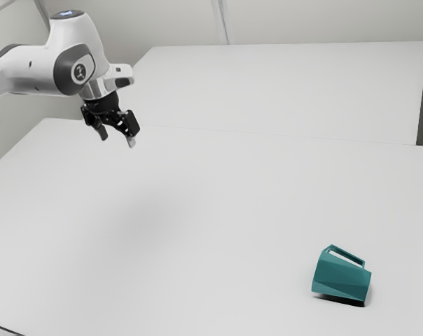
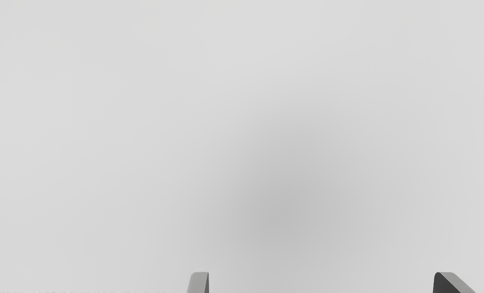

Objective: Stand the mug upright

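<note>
At the exterior view's left, the white-and-grey jointed arm (image 1: 75, 59) carries a black two-finger gripper (image 1: 118, 138), which hangs high over the broad, matte white tabletop (image 1: 232, 203). In the wrist view its grey-tipped fingers (image 2: 199, 283) stand widely spread, with nothing between them. A soft grey shadow (image 1: 145, 213) falls on the tabletop below the gripper.

Beyond the tabletop, toward the top of the exterior view, is a flat white surface (image 1: 281, 87), apparently outside the path to be travelled.

Farthest toward the exterior view's right lies the faceted teal mug (image 1: 342, 278), on its side on the tabletop, well apart from the gripper. It lies lower than the fingers, toward the exterior view's right and nearer that camera. Its long axis runs roughly from the exterior view's left to its right, slanting slightly toward the camera; the angular teal handle (image 1: 347, 256) is on its upper side. Which end is the mouth cannot be told.

The approach probably calls for a long crossing and a descent. No obstacle is visible between gripper and mug; a poorly aligned grasp could roll the mug.
</note>
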